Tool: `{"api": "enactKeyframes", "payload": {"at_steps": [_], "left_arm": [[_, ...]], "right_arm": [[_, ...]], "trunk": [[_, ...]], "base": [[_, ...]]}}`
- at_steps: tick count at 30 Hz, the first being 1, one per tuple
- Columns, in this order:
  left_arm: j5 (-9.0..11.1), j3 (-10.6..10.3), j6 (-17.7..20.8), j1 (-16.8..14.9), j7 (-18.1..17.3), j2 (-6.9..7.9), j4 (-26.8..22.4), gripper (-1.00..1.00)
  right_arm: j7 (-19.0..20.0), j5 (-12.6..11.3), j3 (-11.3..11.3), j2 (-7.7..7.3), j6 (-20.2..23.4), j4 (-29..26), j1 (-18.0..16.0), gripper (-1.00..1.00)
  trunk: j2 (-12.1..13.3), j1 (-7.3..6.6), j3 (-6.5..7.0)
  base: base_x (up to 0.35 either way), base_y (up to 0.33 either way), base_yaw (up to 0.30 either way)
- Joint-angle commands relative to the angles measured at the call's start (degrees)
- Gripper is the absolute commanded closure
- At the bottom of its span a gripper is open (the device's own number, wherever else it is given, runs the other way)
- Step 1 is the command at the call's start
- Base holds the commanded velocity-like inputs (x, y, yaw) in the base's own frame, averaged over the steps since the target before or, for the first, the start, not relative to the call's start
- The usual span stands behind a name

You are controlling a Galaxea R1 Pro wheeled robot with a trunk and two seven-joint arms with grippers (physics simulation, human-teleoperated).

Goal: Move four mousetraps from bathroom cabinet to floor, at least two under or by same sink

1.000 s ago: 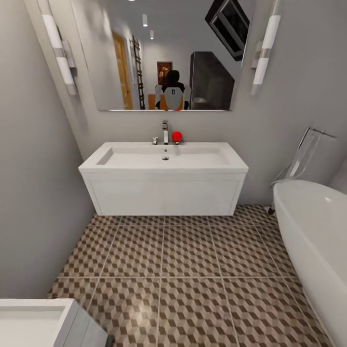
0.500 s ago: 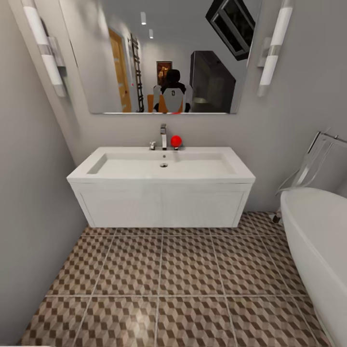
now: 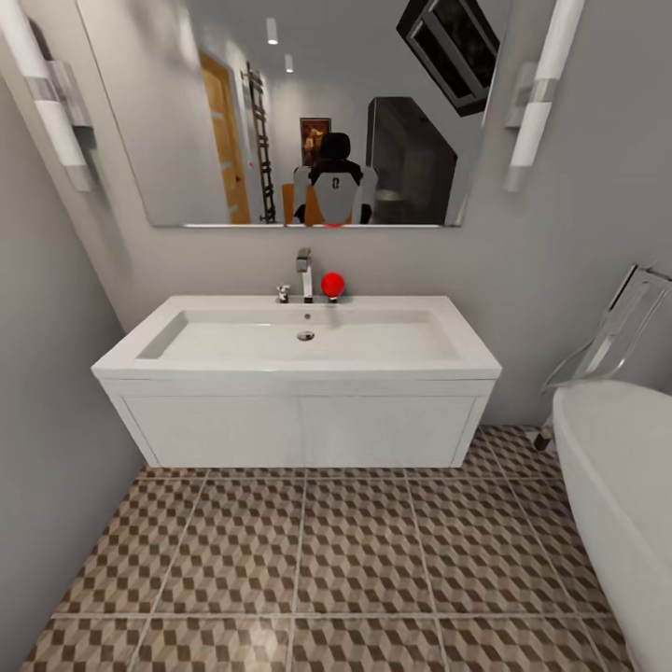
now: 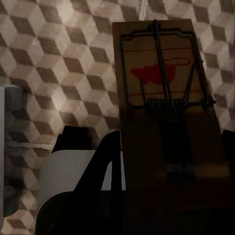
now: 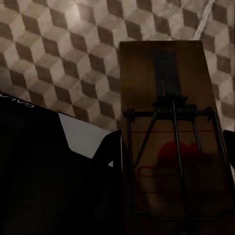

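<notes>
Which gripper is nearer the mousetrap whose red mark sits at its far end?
Left: the left gripper holds that mousetrap; the right gripper holds the other mousetrap, red mark near its fingers.

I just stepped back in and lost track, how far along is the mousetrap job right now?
Midway at best. In hand: the left tool holds one mousetrap and the right tool holds another mousetrap, both carried above the floor. Done: the robot faces the sink. Left: no trap lies on the tiles in front of the sink yet, so both need setting down there. The other two traps cannot be judged from here.
</notes>
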Motion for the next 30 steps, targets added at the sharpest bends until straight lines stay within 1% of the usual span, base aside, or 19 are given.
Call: {"api": "enactKeyframes", "payload": {"at_steps": [1, 30], "left_arm": [[0.4, -0.3, 0.1, 0.0, 0.0, 0.05, -0.1, 1.00], [0.4, -0.3, 0.0, 0.0, 0.0, 0.13, -0.1, 1.00]], "right_arm": [[0.2, -0.7, 0.5, 0.06, -0.4, 0.3, -0.1, 1.00], [0.0, -0.7, 0.4, 0.00, -0.4, 0.3, -0.1, 1.00]], "trunk": [[0.0, 0.03, -0.05], [0.0, 0.03, -0.05]], "base": [[0.333, -0.048, 0.000], [0.333, -0.003, 0.000]]}}
